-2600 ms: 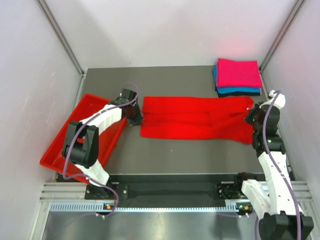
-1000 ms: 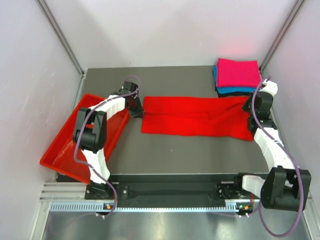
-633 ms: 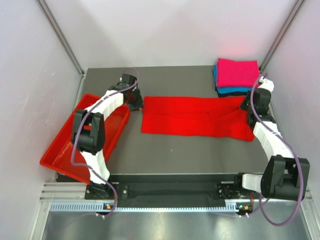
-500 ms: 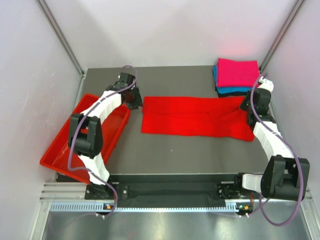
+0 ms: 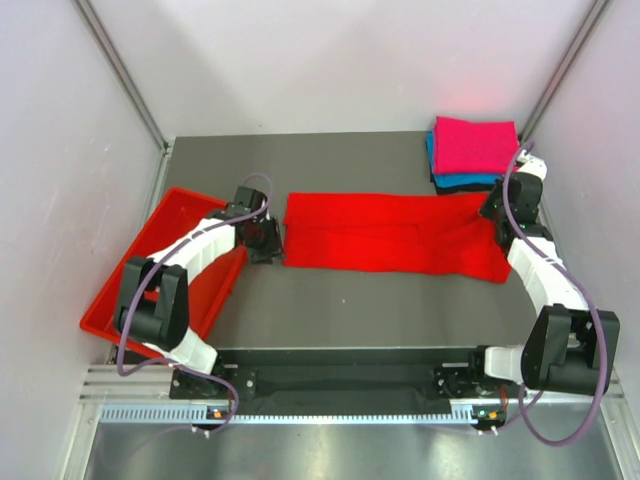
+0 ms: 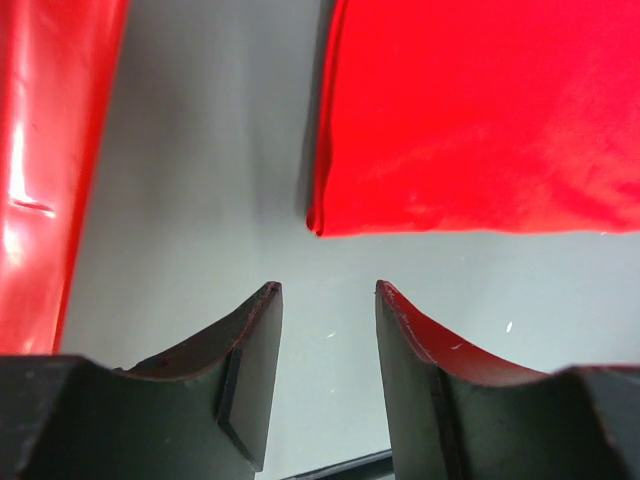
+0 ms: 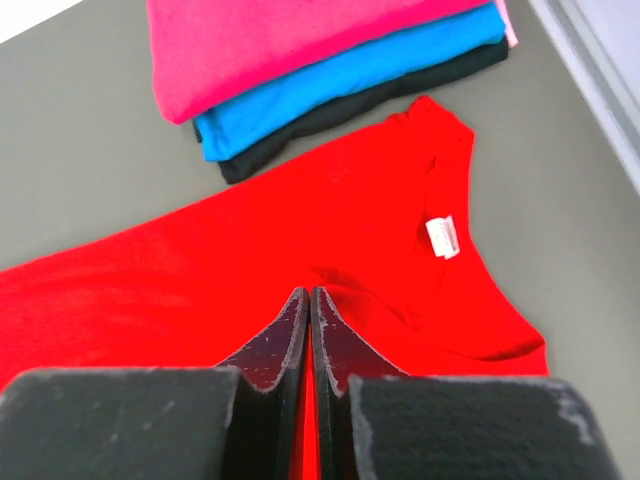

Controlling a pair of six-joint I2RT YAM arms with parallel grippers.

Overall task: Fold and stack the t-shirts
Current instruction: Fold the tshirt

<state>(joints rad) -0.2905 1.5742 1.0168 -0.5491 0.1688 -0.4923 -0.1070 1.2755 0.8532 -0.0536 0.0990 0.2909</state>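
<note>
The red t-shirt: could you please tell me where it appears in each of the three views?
Top external: the red t-shirt lies spread flat across the middle of the grey tabletop.
Left wrist: its corner fills the upper right.
Right wrist: its collar end fills the centre and lower frame.
Shared landmark: the grey tabletop beneath it.

Bright red t-shirt (image 5: 390,232), magenta-pink shirt (image 5: 477,145), teal-blue shirt (image 7: 340,85), black shirt (image 7: 350,117), glossy red tray (image 5: 150,262), grey table (image 5: 350,310)

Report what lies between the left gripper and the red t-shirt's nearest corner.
Nothing visible does. The left gripper, jaws open, faces a corner of the red t-shirt across bare table. The red tray sits off to one side, outside that path.
</note>
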